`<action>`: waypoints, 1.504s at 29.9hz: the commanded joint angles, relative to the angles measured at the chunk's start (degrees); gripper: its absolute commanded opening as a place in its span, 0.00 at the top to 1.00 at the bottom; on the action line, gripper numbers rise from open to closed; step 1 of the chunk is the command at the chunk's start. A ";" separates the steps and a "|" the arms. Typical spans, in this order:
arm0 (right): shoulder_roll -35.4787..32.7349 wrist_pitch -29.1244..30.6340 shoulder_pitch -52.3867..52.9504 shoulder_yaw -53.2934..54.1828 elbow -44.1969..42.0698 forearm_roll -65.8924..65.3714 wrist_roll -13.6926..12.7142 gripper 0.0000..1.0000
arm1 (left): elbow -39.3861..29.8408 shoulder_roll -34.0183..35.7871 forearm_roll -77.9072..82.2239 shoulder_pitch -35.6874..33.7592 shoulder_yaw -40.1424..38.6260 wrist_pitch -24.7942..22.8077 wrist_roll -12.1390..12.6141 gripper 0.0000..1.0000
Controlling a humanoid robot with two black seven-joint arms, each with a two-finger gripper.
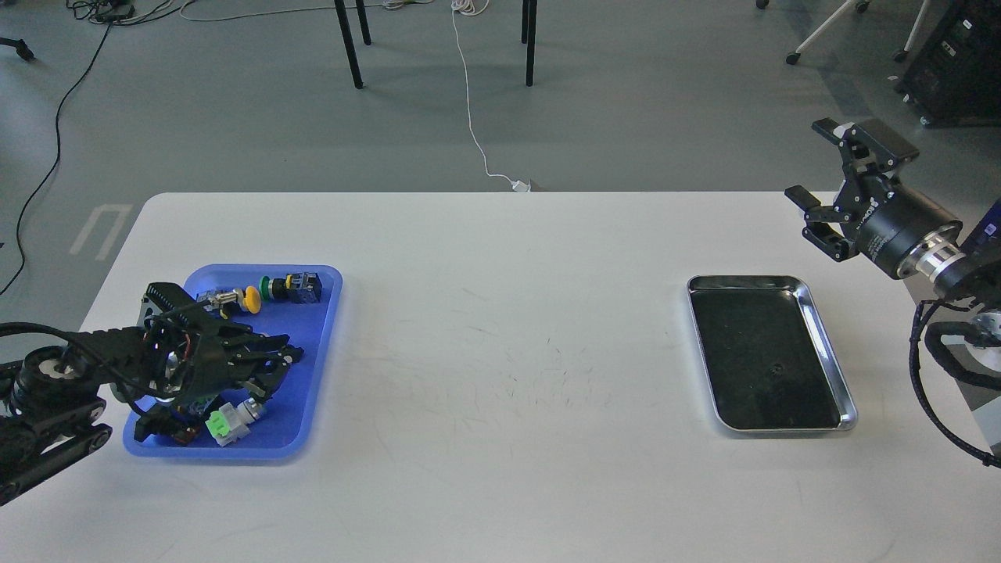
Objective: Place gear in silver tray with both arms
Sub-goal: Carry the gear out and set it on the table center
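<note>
Left pincer [270,363] sits low over the blue tray [321,344] at the frame's left, among small parts; whether it is released or clenched I cannot tell. Right pincer [813,168] hangs spread wide at the upper right, gripping nothing. On the white bench [500,313], the silver tray [827,344] lies right of center, bare inside.

Black arms [907,227], silver wrist rings, corrugated cables [931,375].

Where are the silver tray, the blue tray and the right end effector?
silver tray [829,344]: head view, right rim.
blue tray [317,367]: head view, bare floor near right edge.
right end effector [815,168]: head view, midway between fingertips.
</note>
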 commanded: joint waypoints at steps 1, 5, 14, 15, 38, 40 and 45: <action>-0.09 -0.03 0.00 0.80 0.00 0.04 0.09 0.03 | -0.12 0.18 -0.21 -0.25 -0.44 0.23 -0.54 0.86; -0.09 -0.03 0.00 1.42 0.00 0.04 0.18 0.03 | -0.56 0.88 -1.52 -0.42 -0.88 0.49 -0.63 0.86; -2.55 0.06 0.00 3.35 0.97 0.04 0.09 0.03 | -3.28 0.45 -11.29 -10.16 -0.88 0.05 -0.37 0.86; -3.25 0.15 -0.09 3.26 1.14 0.04 0.09 0.03 | -3.90 -0.42 -11.37 -11.49 -0.79 -0.03 -0.19 0.86; -14.06 -1.70 -11.95 3.35 4.13 0.04 0.79 0.03 | 5.22 -39.01 -4.96 -13.34 7.29 0.05 4.38 0.86; -14.50 -1.70 -12.30 3.26 4.22 0.13 0.79 0.03 | 8.65 -42.51 -4.70 -13.26 7.39 0.14 4.38 0.86; -14.86 -1.78 -12.74 3.26 4.66 0.13 0.79 0.03 | 14.11 -43.85 -4.70 -13.34 7.47 0.23 4.38 0.85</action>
